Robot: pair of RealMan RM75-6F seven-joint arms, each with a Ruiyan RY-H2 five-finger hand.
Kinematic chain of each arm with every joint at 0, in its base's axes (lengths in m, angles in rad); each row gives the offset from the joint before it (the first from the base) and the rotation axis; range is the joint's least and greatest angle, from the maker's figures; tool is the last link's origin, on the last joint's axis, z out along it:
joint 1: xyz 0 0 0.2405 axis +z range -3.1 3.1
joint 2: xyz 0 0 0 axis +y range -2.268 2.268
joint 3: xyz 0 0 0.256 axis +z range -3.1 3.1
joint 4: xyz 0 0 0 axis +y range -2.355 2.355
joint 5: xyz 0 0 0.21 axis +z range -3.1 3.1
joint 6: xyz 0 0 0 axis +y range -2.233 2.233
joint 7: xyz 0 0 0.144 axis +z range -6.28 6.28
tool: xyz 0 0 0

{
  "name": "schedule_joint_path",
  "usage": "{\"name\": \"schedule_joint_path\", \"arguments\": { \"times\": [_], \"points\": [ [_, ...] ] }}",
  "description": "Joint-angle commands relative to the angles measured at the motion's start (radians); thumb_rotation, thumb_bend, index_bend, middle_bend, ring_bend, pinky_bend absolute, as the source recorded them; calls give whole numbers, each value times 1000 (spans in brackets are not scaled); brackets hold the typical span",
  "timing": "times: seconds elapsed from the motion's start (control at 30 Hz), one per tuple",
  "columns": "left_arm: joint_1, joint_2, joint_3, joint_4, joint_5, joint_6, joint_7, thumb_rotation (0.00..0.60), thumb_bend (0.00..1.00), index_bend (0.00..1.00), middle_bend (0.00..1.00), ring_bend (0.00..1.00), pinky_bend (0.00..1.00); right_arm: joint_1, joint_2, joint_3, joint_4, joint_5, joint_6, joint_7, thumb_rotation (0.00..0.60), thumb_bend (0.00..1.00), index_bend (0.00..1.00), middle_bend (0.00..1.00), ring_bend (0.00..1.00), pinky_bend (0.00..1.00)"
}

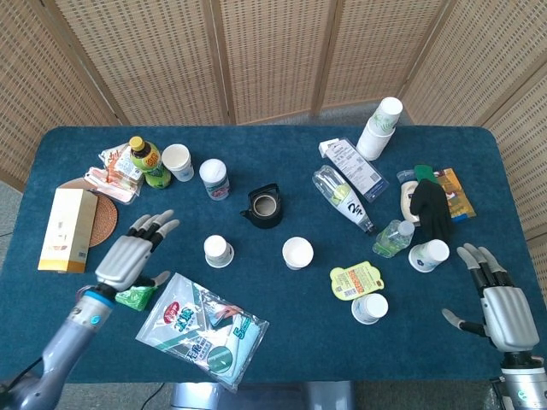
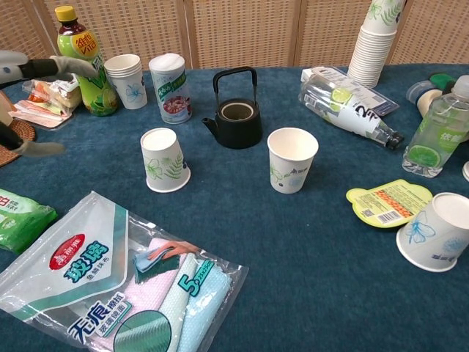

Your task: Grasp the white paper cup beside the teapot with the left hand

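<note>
The left hand (image 1: 128, 256) hovers with fingers spread apart and nothing in them, above the green packet (image 1: 135, 295) and well clear of the white paper cup (image 1: 217, 250), which stands upside down on the blue table (image 1: 282, 342) just left of and nearer than the black teapot (image 1: 263, 206). Right of the teapot an upright paper cup (image 1: 297, 252) looks empty, and at the far right the right hand (image 1: 502, 301) hovers with fingers apart, holding nothing

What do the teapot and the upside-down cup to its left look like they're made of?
The teapot looks like cast iron or dark glazed ceramic: matte black body, thin arched handle. I cannot tell which. The cup looks like paper: matte white wall, printed green leaves, rolled rim on the table.
</note>
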Motion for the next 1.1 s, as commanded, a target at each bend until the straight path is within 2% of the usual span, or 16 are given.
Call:
{"name": "schedule_joint_path", "arguments": {
  "times": [0.03, 0.2, 0.5, 0.73, 1.1],
  "points": [
    [56, 106, 70, -46, 80, 29, -14, 600, 321, 56, 0, 0, 0, 0, -1, 0, 0, 0, 0, -5, 600, 45, 0, 0, 0, 191],
    [148, 192, 135, -59, 139, 123, -2, 600, 320, 43, 0, 0, 0, 0, -4, 2, 3, 4, 0, -14, 600, 44, 0, 0, 0, 192],
    [314, 198, 194, 33, 272, 348, -12, 600, 321, 45, 0, 0, 0, 3, -4, 6, -7, 14, -6, -32, 600, 44, 0, 0, 0, 191],
    [405, 197, 188, 86, 319, 487, -71, 600, 320, 55, 0, 0, 0, 6, -4, 12, -3, 32, -17, -55, 600, 42, 0, 0, 0, 192],
    [438, 208, 177, 91, 373, 515, -115, 600, 321, 57, 0, 0, 0, 0, -3, 8, -6, 16, -1, -66, 600, 43, 0, 0, 0, 191]
  ]
}}
